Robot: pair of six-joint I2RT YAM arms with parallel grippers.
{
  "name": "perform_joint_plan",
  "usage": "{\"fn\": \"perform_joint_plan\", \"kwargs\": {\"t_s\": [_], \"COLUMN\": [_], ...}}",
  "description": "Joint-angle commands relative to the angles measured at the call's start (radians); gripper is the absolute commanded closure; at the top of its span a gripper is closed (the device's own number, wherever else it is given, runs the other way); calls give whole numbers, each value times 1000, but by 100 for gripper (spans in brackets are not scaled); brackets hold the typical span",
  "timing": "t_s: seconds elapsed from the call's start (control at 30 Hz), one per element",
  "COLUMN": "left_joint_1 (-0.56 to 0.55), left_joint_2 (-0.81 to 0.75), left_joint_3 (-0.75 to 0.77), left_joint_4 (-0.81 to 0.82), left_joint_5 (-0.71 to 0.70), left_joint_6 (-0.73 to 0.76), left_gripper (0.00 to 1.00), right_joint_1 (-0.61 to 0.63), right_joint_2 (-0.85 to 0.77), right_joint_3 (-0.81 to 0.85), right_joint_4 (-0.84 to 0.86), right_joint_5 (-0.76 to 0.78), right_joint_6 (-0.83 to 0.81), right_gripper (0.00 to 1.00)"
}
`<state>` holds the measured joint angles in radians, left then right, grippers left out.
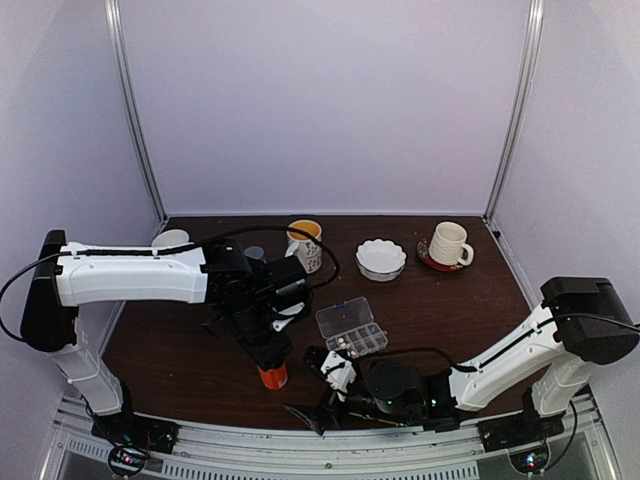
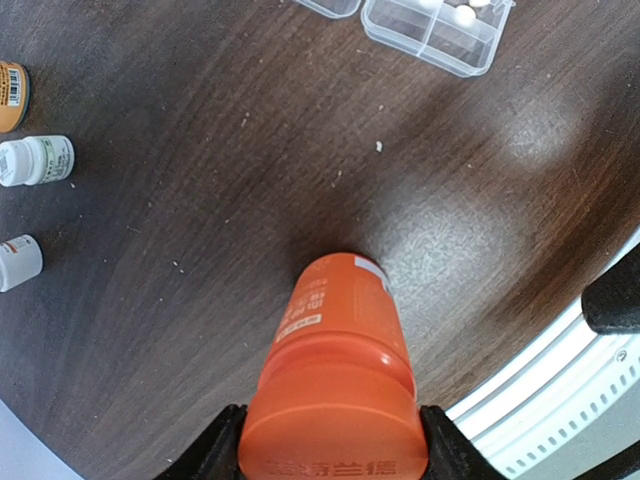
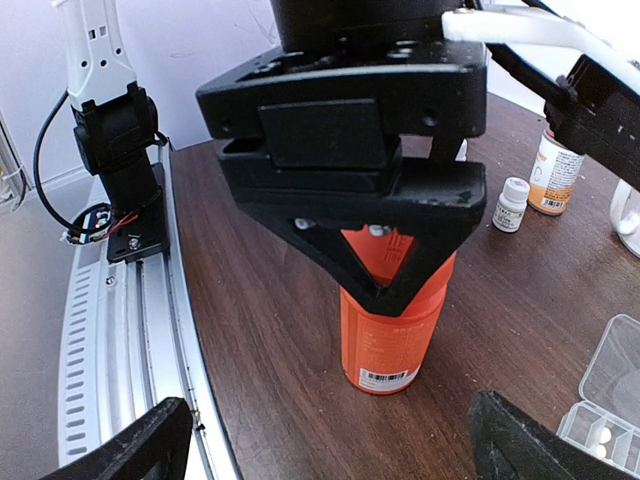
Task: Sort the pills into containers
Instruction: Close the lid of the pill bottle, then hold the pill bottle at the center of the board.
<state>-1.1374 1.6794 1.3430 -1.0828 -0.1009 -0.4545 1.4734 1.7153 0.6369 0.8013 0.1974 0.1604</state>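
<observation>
Left gripper (image 2: 333, 445) pinches the top of the upright orange bottle (image 2: 335, 340), jaws half spread. Right gripper (image 3: 330, 440) is spread wide and empty, facing that bottle.

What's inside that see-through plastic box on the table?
A few small whitish pills lie in the near compartments of the clear pill box. The other compartments look empty.
</observation>
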Motion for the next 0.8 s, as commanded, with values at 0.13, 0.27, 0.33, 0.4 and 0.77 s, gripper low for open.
{"fn": "perform_joint_plan", "kwargs": {"t_s": [0.13, 0.27, 0.33, 0.4, 0.77], "left_joint_1": [18, 19, 18, 18, 18], "left_joint_2": [12, 2, 0, 0, -13], "left_joint_3": [-61, -82, -88, -95, -105], "left_joint_4": [96, 112, 113, 112, 108], "left_joint_5": [116, 142, 145, 148, 147], "left_joint_6": [26, 18, 15, 11, 5], "left_gripper": [45, 45, 45, 46, 47], "right_joint_1": [6, 6, 6, 4, -38], "right_joint_2": [21, 64, 90, 116, 260], "right_joint_3": [19, 23, 34, 33, 80], "right_joint_4": [13, 64, 85, 131, 263], "right_joint_5": [4, 51, 63, 85, 78], "right_joint_6": [3, 9, 5, 8, 20], "right_gripper": [0, 0, 0, 0, 0]}}
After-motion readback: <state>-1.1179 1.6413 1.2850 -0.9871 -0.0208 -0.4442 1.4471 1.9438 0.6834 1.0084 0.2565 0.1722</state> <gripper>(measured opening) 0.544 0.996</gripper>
